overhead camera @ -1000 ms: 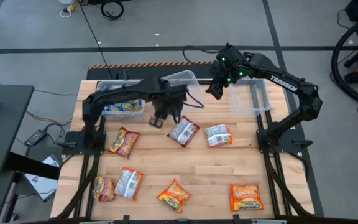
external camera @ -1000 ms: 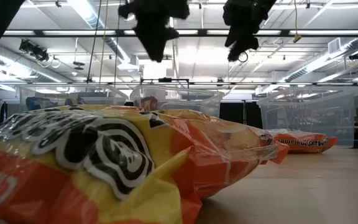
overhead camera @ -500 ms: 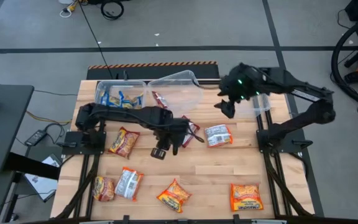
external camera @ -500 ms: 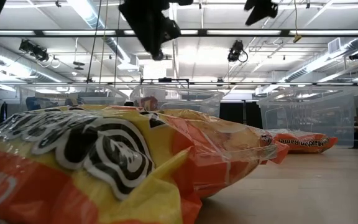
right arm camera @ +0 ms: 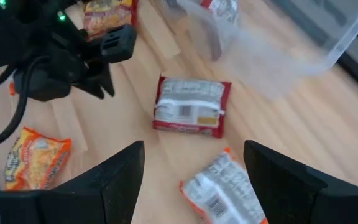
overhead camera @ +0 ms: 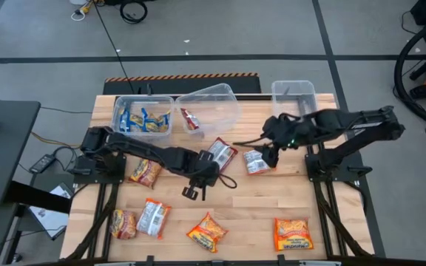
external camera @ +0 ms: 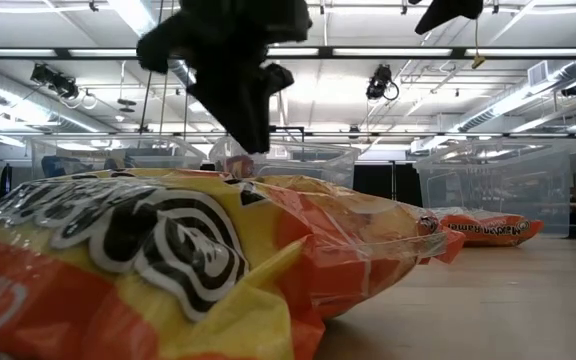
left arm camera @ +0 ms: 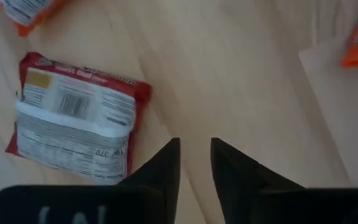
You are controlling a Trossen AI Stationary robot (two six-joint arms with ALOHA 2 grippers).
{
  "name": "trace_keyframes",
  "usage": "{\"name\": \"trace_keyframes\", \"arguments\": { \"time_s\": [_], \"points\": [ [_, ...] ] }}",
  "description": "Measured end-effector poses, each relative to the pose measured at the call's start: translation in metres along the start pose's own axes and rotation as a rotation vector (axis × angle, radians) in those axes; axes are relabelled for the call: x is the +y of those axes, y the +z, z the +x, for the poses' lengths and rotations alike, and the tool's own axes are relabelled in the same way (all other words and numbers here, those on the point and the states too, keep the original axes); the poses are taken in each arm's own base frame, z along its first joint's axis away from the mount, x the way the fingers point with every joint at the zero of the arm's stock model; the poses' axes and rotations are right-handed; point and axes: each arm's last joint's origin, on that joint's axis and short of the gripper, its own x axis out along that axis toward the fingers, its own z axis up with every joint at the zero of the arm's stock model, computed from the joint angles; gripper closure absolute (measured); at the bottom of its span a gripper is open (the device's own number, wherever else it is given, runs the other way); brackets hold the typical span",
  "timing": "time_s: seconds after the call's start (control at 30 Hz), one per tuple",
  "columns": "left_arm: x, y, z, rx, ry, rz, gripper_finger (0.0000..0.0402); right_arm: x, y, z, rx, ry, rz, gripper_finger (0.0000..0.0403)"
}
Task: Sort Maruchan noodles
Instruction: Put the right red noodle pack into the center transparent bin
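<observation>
Several Maruchan noodle packets lie flat on the wooden table [overhead camera: 272, 199]: red-silver ones [overhead camera: 219, 153] [overhead camera: 257, 160] [overhead camera: 154, 218] and orange-yellow ones [overhead camera: 145, 171] [overhead camera: 207, 231] [overhead camera: 292, 234]. My left gripper [overhead camera: 193, 192] [left arm camera: 194, 155] hangs above bare wood at mid-table, pointing down. Its fingers stand a narrow gap apart with nothing between them, and a red-silver packet [left arm camera: 76, 118] lies beside them. My right gripper [overhead camera: 272, 151] [right arm camera: 194, 180] hovers part open above a red-silver packet [right arm camera: 225, 190], clear of it.
Three clear tubs stand along the far edge: the left one [overhead camera: 143, 114] holds blue-yellow packets, the middle one [overhead camera: 209, 107] holds one red packet, and the right one [overhead camera: 294, 96] shows nothing inside. In the low view an orange-yellow packet [external camera: 168, 260] fills the foreground.
My left gripper has swung from beside the tubs toward the table's near edge and gone down over mid-table. My right gripper has moved from between the middle and right tubs toward the near edge, to above a red-silver packet. No packet has moved.
</observation>
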Motion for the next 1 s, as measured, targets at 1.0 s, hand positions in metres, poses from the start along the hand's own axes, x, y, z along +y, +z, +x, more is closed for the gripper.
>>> {"name": "trace_keyframes", "arguments": {
  "time_s": [1.0],
  "points": [
    [-0.022, -0.071, 0.096, -0.103, 0.472, 0.151, 0.023, 0.038, -0.022, 0.004, -0.12, -0.063, 0.024, 0.0128]
  ]
}}
